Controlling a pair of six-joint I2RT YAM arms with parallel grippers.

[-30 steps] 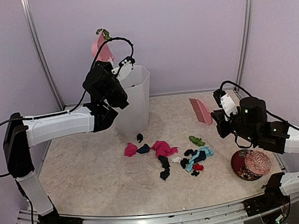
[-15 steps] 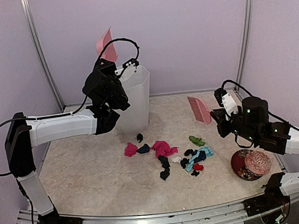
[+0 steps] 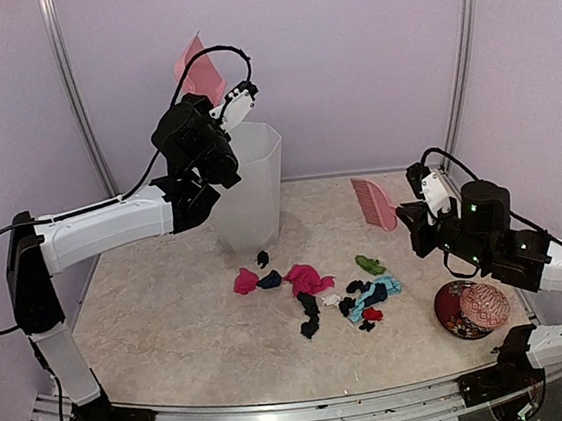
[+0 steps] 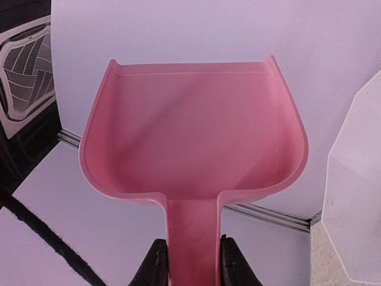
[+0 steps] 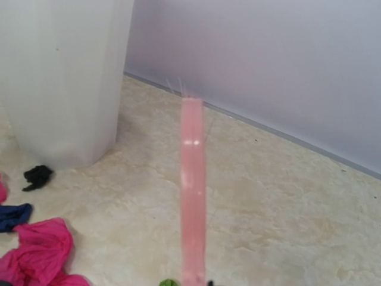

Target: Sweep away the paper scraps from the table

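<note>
My left gripper [image 3: 215, 99] is shut on the handle of a pink dustpan [image 3: 200, 68] and holds it up, tilted, above a white bin [image 3: 254, 188]. In the left wrist view the dustpan [image 4: 193, 131] is empty, with the gripper [image 4: 191, 265] clamped on its handle. My right gripper [image 3: 409, 215] is shut on a pink brush [image 3: 375, 206], held above the table [image 3: 151, 315] right of the bin. The paper scraps [image 3: 310, 290] lie in a loose pile mid-table, between the arms. The right wrist view shows the brush [image 5: 193, 196] edge-on, with a black scrap [image 5: 37, 176] and a magenta scrap [image 5: 41, 250].
A round red patterned dish [image 3: 470, 309] sits on the table at the right, below my right arm. The bin [image 5: 59, 77] stands at the back centre, close to the far wall. Lilac walls ring the table; a metal rail runs along its front edge.
My left arm has raised and turned the dustpan over the bin. A green scrap seen on its rim a second ago is gone. The right arm has barely moved.
</note>
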